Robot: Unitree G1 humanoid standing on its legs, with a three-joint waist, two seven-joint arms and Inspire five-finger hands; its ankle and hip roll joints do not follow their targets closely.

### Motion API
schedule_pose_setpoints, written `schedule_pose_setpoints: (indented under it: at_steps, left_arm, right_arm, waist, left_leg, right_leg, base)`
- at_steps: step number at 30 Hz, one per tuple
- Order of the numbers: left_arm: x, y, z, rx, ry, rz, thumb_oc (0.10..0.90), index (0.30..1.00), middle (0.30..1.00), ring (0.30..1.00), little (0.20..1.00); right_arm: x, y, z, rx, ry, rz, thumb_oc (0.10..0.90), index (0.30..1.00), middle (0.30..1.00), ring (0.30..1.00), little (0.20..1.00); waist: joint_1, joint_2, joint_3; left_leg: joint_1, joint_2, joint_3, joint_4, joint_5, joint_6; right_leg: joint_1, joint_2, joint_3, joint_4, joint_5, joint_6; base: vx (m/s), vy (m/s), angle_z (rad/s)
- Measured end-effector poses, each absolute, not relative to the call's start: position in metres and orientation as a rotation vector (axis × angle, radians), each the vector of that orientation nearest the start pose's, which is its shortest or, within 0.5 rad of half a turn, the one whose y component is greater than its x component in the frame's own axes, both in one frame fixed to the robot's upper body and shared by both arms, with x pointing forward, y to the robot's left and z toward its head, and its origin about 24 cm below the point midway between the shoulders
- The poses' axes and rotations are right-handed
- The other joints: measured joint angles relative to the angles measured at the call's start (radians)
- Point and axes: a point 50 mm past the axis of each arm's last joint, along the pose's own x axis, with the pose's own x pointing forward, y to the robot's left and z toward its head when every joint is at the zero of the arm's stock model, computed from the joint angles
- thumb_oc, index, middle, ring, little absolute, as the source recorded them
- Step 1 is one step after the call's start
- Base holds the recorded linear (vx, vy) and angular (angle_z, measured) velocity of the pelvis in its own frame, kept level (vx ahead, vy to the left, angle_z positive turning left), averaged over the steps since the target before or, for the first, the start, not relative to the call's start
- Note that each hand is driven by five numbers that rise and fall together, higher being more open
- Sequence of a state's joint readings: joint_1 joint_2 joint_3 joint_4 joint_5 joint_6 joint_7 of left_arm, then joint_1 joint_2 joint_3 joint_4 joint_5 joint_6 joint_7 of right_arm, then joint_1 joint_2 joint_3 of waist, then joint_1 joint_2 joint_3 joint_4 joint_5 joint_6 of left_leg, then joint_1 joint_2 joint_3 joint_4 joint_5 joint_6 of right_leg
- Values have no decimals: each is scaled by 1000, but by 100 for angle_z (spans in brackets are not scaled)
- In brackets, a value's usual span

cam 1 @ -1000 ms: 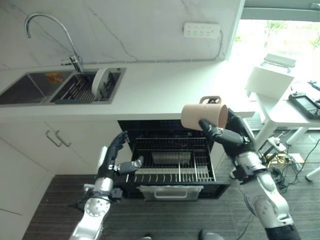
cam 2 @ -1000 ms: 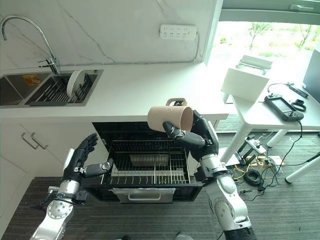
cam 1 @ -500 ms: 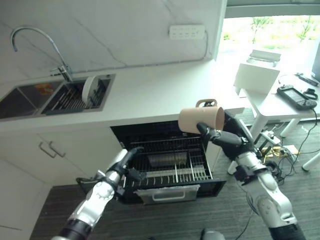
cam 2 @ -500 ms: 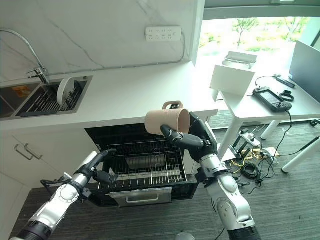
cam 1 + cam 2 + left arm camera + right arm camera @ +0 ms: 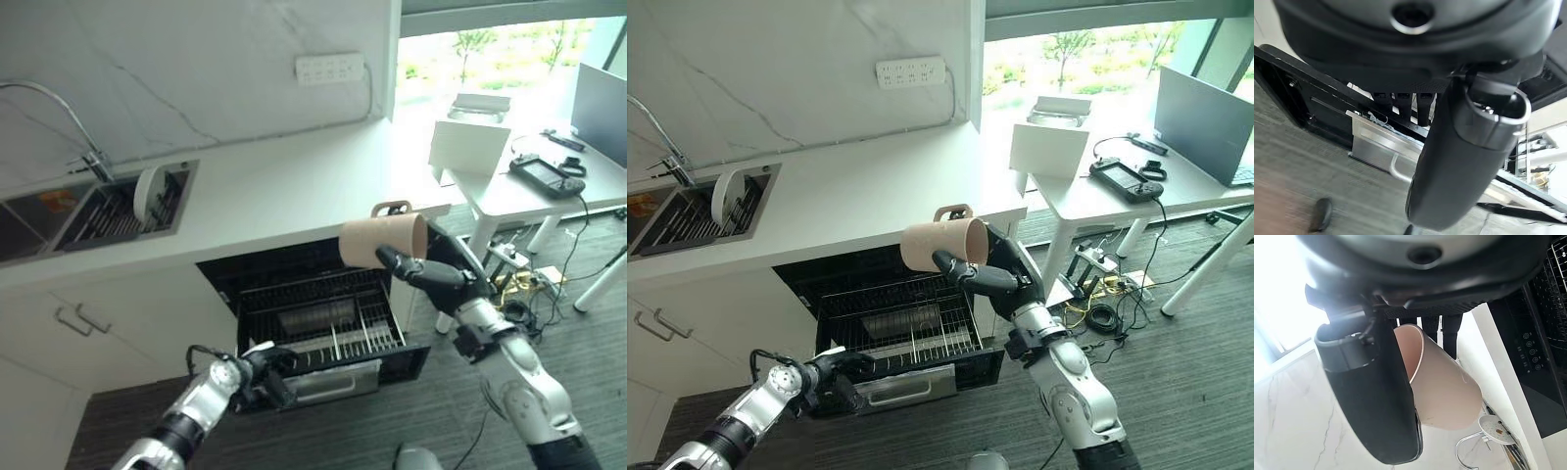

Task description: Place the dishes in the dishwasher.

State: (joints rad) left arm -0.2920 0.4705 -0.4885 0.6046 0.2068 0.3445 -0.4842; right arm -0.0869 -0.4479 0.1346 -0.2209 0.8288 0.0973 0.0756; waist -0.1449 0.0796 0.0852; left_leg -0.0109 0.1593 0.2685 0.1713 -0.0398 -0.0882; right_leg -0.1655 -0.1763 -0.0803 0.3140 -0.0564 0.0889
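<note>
Mug lies sideways, gripped by the right robot hand, right above the open dishwasher rack; left robot hand fingers mostly spread

The left hand has dropped from the rack's side down to the dishwasher drawer's front corner.

The dishwasher rack stands pulled out under the counter. A sink with a plate in it sits at the counter's left end, and a table stands to the right. The mug hangs above the rack's right side.
</note>
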Motion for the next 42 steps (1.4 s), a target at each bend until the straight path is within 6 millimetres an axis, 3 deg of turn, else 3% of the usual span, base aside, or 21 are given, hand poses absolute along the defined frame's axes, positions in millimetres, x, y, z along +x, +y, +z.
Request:
schedule_pose_setpoints:
  at_steps: [3, 8, 12, 17, 22, 32, 34, 35, 36, 37, 38, 39, 42]
  left_arm:
    - [248, 202, -67, 768, 970, -664, 800, 900, 900, 900, 900]
    - [239, 203, -76, 789, 1048, -720, 800, 900, 900, 900, 900]
    - [241, 206, -67, 827, 1069, -808, 800, 900, 900, 900, 900]
    - [247, 204, -41, 855, 1079, -957, 800, 900, 900, 900, 900]
    - [247, 200, -37, 822, 1075, -984, 800, 900, 900, 900, 900]
    - [249, 197, -31, 792, 1065, -1013, 800, 900, 900, 900, 900]
    - [248, 203, -31, 696, 1036, -958, 800, 900, 900, 900, 900]
    - [242, 211, -35, 487, 932, -814, 800, 900, 900, 900, 900]
    - [234, 203, -41, 194, 753, -608, 800, 900, 900, 900, 900]
    - [235, 196, -39, 82, 658, -514, 800, 900, 900, 900, 900]
    - [228, 196, -37, 12, 595, -425, 800, 900, 900, 900, 900]
    - [220, 203, -39, -96, 527, -292, 800, 900, 900, 900, 900]
    - [216, 214, -45, -150, 493, -84, 800, 900, 900, 900, 900]
  right_arm:
    - [260, -165, 108, 366, -77, 382, 400, 300, 300, 300, 300]
    - [260, -162, 104, 365, -41, 407, 400, 300, 300, 300, 300]
    - [259, -160, 103, 367, -36, 421, 400, 300, 300, 300, 300]
    - [261, -165, 89, 352, 25, 403, 400, 300, 300, 300, 300]
    - [261, -169, 89, 314, 35, 426, 400, 300, 300, 300, 300]
    - [261, -169, 89, 317, 34, 429, 400, 300, 300, 300, 300]
    - [260, -168, 88, 320, 36, 428, 400, 300, 300, 300, 300]
    - [258, -170, 86, 321, 40, 420, 400, 300, 300, 300, 300]
    - [252, -180, 80, 343, 43, 367, 400, 300, 300, 300, 300]
    - [250, -186, 78, 351, 44, 331, 400, 300, 300, 300, 300]
    - [248, -186, 75, 360, 49, 326, 400, 300, 300, 300, 300]
    - [249, -181, 74, 378, 35, 319, 400, 300, 300, 300, 300]
    - [251, -179, 77, 387, 9, 306, 400, 300, 300, 300, 300]
  waist:
    - [-16, 14, -16]
    - [-21, 6, -61]
    - [-33, -2, -67]
    - [-46, 6, -67]
    - [-46, 44, -61]
    - [-41, 57, -54]
    - [-33, 57, -52]
    - [-17, 58, -49]
    - [20, 49, -33]
    - [47, 29, -7]
    - [75, 5, 13]
    - [77, -16, 24]
    - [119, -38, 34]
  left_leg:
    - [13, 3, 13, -2, -1, -4]
    - [14, 12, 25, -2, -4, -8]
    - [14, 11, 27, -2, -5, -8]
    - [21, 7, 30, -16, -7, -4]
    - [43, -6, 31, -44, -7, -4]
    - [49, -6, 18, -57, -7, -4]
    - [49, -5, 17, -58, -7, -4]
    - [50, -5, 16, -57, -7, -4]
    - [49, -5, -3, -53, -5, -6]
    - [47, -5, -16, -48, -2, -9]
    - [33, -4, -32, -48, -1, -8]
    - [16, -1, -53, -39, -1, -9]
    - [-21, 9, -76, -14, 1, -12]
  right_leg:
    - [1, 7, 13, 0, 3, 6]
    - [-2, 15, 18, -2, 3, 4]
    - [-2, 15, 20, -5, 5, 1]
    - [1, 14, 18, -8, 7, -1]
    - [17, 7, 17, -19, 2, 7]
    - [35, 6, -7, -33, -7, 11]
    - [36, 5, -10, -33, -9, 11]
    - [37, 5, -11, -31, -11, 12]
    - [44, 3, -16, -27, -15, 10]
    - [46, -1, -27, -17, -23, 9]
    - [35, -5, -41, 5, -40, 7]
    - [27, -6, -56, 16, -51, -2]
    - [4, -4, -75, 39, -58, -12]
  base:
    - [28, 34, -15]
    - [19, 29, -7]
    - [0, 50, -1]
    - [-7, 23, -1]
    - [-16, 27, 1]
    - [-11, -13, 5]
    - [-17, -51, 3]
    - [-48, -90, 14]
    - [-46, -118, 29]
    - [-58, -171, 41]
    - [-30, -152, 43]
    - [-16, -127, 41]
    - [3, -50, 22]
